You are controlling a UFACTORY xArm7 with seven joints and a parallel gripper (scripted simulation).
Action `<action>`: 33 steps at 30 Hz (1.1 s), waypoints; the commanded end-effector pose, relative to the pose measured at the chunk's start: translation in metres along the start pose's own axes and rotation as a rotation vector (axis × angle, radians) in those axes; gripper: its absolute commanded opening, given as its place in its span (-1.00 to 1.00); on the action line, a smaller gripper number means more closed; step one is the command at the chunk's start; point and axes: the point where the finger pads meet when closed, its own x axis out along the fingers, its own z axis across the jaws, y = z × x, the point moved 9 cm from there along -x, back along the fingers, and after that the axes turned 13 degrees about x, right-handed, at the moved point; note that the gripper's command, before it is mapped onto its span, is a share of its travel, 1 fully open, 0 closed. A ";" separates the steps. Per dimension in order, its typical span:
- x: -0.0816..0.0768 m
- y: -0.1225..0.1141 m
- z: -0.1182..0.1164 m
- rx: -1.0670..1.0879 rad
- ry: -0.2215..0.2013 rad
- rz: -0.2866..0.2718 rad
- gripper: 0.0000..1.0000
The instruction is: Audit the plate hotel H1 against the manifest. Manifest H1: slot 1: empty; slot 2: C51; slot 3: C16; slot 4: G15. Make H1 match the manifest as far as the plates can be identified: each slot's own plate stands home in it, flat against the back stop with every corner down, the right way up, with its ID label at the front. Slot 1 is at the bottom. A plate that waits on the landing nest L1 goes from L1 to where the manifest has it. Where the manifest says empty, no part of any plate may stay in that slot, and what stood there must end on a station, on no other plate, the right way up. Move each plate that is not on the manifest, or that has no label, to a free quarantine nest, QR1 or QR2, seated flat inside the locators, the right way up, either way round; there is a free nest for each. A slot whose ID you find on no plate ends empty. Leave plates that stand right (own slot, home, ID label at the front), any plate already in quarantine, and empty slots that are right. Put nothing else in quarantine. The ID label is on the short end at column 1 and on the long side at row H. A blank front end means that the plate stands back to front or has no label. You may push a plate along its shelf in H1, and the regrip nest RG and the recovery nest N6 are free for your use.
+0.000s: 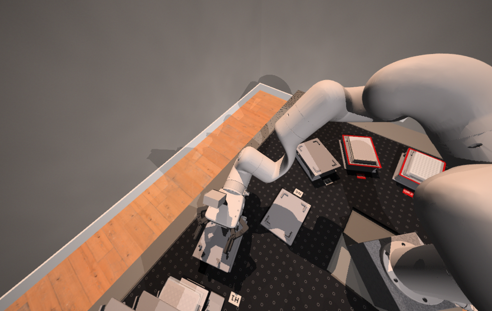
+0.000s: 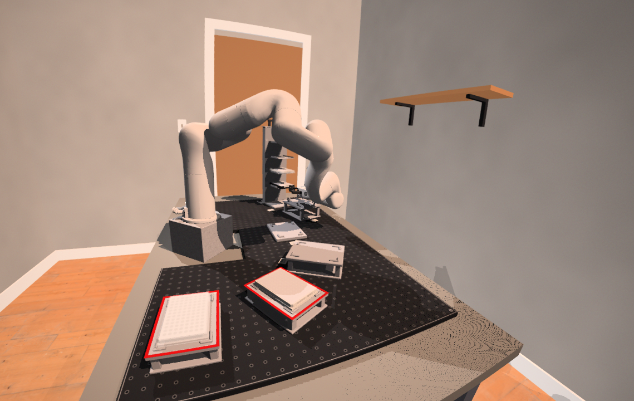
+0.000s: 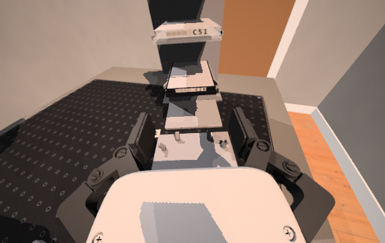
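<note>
My gripper [image 1: 212, 242] [image 3: 191, 119] [image 2: 300, 192] is open and empty. It hangs low over the landing nest L1 [image 1: 209, 258] [image 3: 186, 153] [image 2: 303, 208], which bears no plate, and faces the plate hotel H1 [image 2: 279, 166]. In the wrist view a plate labelled C51 [image 3: 187, 32] sits on an upper shelf with its label at the front. Below it a second plate [image 3: 190, 78] lies on a lower shelf with a dark labelled front; its ID is too small to read. The shelf below that [image 3: 194, 116] looks bare. The higher slots are out of view.
Two red-framed quarantine nests each hold a plate: one plate [image 1: 360, 150] [image 2: 286, 290] and another plate [image 1: 422, 165] [image 2: 184, 314]. The regrip nest RG [image 1: 317, 156] [image 2: 315, 255] and the nest N6 [image 1: 286, 211] [image 2: 286, 230] bear nothing. The arm's base [image 2: 199, 239] stands to the left.
</note>
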 end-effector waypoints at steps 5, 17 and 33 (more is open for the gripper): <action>0.004 0.002 0.001 -0.004 0.001 0.000 1.00; 0.022 0.002 0.001 -0.004 0.001 0.000 1.00; 0.046 0.002 0.000 -0.004 0.001 0.000 1.00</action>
